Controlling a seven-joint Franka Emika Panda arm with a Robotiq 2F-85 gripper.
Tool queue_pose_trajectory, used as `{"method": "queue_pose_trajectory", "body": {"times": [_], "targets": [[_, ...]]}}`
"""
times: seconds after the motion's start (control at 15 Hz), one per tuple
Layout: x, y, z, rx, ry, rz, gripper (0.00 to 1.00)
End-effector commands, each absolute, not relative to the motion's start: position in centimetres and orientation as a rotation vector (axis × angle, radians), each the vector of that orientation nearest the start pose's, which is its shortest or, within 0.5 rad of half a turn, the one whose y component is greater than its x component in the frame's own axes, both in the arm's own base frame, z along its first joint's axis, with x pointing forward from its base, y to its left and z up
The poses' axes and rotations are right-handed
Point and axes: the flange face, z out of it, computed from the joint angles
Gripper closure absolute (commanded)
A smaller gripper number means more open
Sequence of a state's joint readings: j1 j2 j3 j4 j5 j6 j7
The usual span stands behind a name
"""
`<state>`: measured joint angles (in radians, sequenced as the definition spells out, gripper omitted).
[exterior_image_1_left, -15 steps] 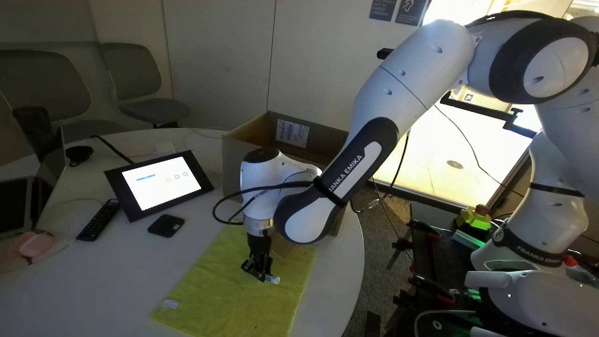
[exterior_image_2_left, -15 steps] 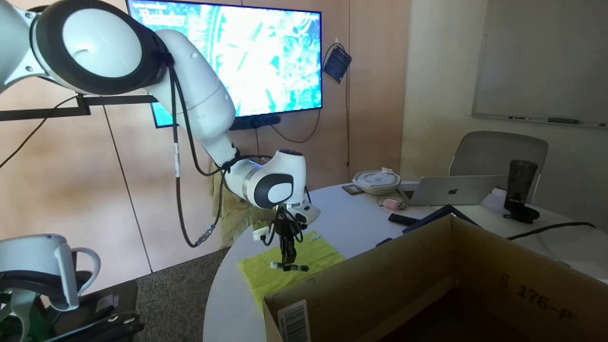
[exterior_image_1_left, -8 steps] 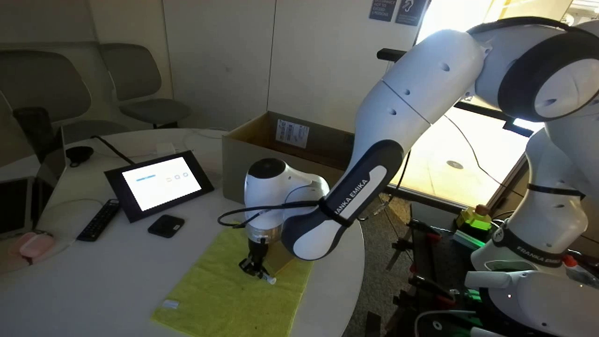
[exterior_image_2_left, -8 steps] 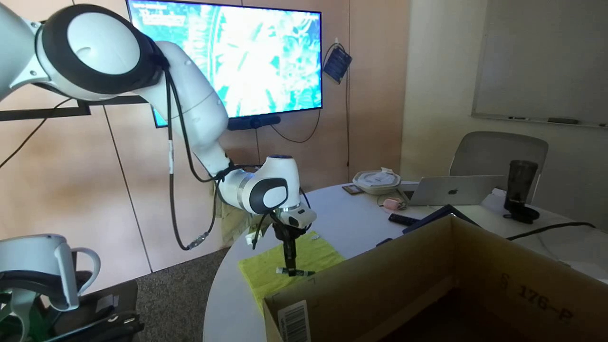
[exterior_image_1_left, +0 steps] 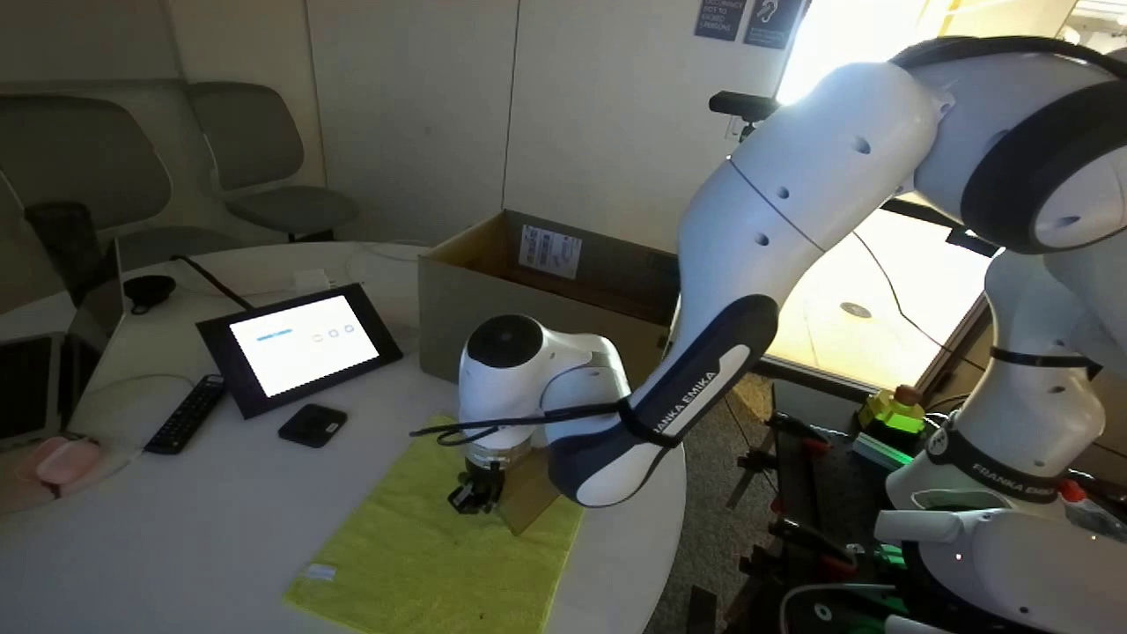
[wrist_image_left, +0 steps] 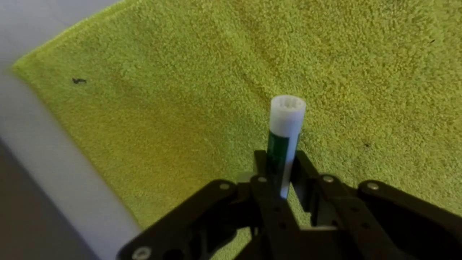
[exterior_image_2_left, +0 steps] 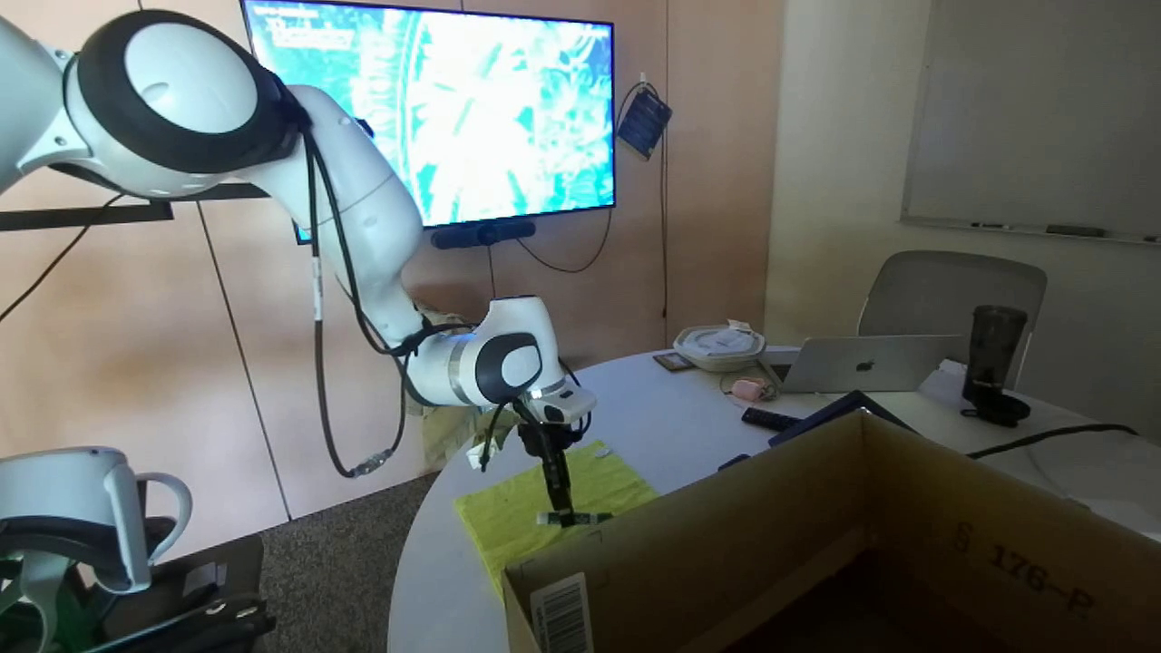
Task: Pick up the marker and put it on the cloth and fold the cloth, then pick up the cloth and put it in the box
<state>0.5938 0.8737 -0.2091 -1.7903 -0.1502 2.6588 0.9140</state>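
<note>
The marker [wrist_image_left: 287,119], white-ended with a green band, is held between the fingers of my gripper [wrist_image_left: 279,166] in the wrist view. In an exterior view the marker [exterior_image_2_left: 591,519] lies roughly level across the fingertips [exterior_image_2_left: 564,512]. In the other view the gripper [exterior_image_1_left: 475,497] shows but the marker is hidden. The yellow-green cloth [exterior_image_1_left: 431,563] lies flat and unfolded on the table under the gripper; it also shows in the wrist view [wrist_image_left: 162,126]. Whether the marker touches the cloth I cannot tell. The brown cardboard box [exterior_image_1_left: 475,308] stands open beside the cloth, also in an exterior view [exterior_image_2_left: 726,535].
A brown cardboard flap [exterior_image_1_left: 528,497] hangs over the cloth beside the gripper. A lit tablet [exterior_image_1_left: 304,343], a black remote [exterior_image_1_left: 187,414], a small black device [exterior_image_1_left: 313,424] and a pink thing [exterior_image_1_left: 62,462] lie on the round white table [exterior_image_1_left: 220,537]. A laptop [exterior_image_2_left: 866,365] stands farther off.
The arm has come down toward the cloth with the marker in the gripper, and shifted slightly toward the box. The fingers now tilt. The marker has gone out of sight in an exterior view.
</note>
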Motion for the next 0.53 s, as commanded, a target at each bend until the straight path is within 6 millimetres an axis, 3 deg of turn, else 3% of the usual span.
{"method": "queue_pose_trajectory", "body": {"times": [0.0, 0.13, 0.2, 0.33, 0.47], "targets": [[58.4, 26.1, 6.6, -3.284, 0.486, -0.369, 0.84], [58.1, 26.6, 6.0, -3.300, 0.457, -0.375, 0.83], [57.9, 26.8, 5.6, -3.311, 0.450, -0.372, 0.58], [57.6, 27.0, 5.0, -3.325, 0.445, -0.364, 0.56], [57.4, 26.8, 4.6, -3.332, 0.447, -0.356, 0.42]]}}
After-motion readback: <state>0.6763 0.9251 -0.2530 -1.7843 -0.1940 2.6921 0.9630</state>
